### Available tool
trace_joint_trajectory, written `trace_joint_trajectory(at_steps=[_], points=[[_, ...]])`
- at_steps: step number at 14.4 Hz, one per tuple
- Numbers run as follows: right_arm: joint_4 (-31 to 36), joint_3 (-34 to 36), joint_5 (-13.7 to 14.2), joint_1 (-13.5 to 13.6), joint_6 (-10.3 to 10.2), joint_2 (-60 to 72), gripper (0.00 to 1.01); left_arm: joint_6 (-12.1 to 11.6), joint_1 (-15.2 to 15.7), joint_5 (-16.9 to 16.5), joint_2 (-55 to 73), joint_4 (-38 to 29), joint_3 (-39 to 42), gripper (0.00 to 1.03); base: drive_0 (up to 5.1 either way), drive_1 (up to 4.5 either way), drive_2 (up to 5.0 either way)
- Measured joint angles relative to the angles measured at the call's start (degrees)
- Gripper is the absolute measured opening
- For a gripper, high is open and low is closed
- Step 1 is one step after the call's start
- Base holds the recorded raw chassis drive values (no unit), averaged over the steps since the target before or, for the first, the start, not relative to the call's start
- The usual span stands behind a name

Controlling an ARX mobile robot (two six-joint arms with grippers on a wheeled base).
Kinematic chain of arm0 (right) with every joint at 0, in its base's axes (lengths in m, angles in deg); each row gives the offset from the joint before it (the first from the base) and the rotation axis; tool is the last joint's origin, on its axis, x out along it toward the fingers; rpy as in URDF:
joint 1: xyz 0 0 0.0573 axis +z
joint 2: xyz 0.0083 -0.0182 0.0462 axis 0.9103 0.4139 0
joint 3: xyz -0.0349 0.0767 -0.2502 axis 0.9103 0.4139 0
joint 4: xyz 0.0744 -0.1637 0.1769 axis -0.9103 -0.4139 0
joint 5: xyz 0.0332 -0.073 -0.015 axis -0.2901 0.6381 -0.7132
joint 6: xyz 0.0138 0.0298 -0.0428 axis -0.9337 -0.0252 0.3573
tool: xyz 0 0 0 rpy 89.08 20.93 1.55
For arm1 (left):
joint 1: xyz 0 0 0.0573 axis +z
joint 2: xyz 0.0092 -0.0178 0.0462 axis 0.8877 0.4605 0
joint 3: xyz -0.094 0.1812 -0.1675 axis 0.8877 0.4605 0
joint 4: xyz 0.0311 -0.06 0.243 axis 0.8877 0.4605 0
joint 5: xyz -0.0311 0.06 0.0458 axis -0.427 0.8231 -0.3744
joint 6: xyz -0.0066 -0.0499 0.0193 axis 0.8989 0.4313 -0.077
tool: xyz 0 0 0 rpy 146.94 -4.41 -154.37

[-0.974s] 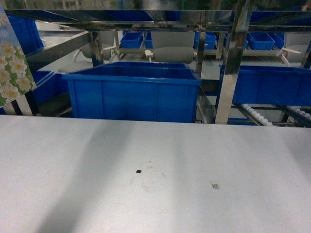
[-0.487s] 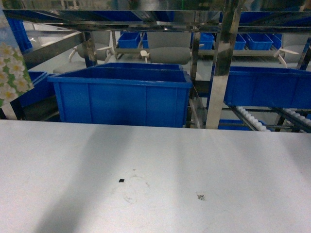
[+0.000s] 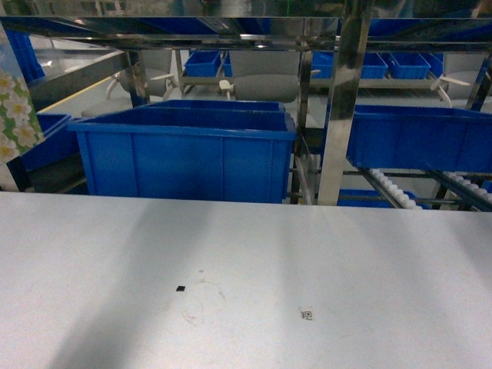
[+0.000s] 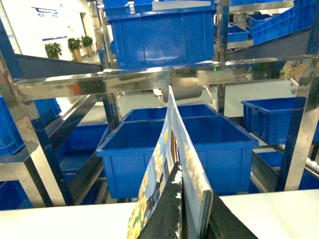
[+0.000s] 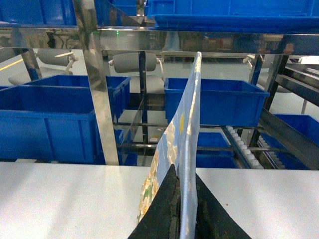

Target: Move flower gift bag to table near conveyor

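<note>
Currently flower gift bag (image 4: pixel 174 164) clamped upright by left pincer (image 4: pixel 182 209); similar printed panel (image 5: pixel 184 144) gripped edge-on by right pincer (image 5: pixel 182 209). Both held above tabletop (image 3: pixel 246 261), conveyor (image 3: pixel 338 100) just beyond; swinging left bag inward over table judged next

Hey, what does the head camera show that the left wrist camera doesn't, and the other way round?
Only the head view shows the tiny black square mark and the QR-like sticker on the table, with just a sliver of flowered gift bag at its left edge. Only the left wrist view shows the left claw shut on that bag's edge, and potted plants far off. Both show the big blue bin and the steel conveyor frame.
</note>
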Motion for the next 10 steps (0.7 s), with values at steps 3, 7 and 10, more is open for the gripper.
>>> trace_joint_trajectory(at_steps=[3,7,10], points=[[0.0,0.0,-0.3,0.0,0.0,0.1,0.03,0.0,-0.2,-0.6,0.0,0.0,0.0,0.02,-5.0,2.42,2.4],[4.6,-1.9,-4.9,-2.8,3.3,9.7,0.03,0.0,-0.2,-0.4,0.0,0.0,0.0,0.02,-2.5,1.21,1.2],[10.1,-8.4,-7.5,-5.8,6.1,20.0,0.03,0.0,-0.2,-0.4,0.0,0.0,0.0,0.02,0.0,0.0,0.0]])
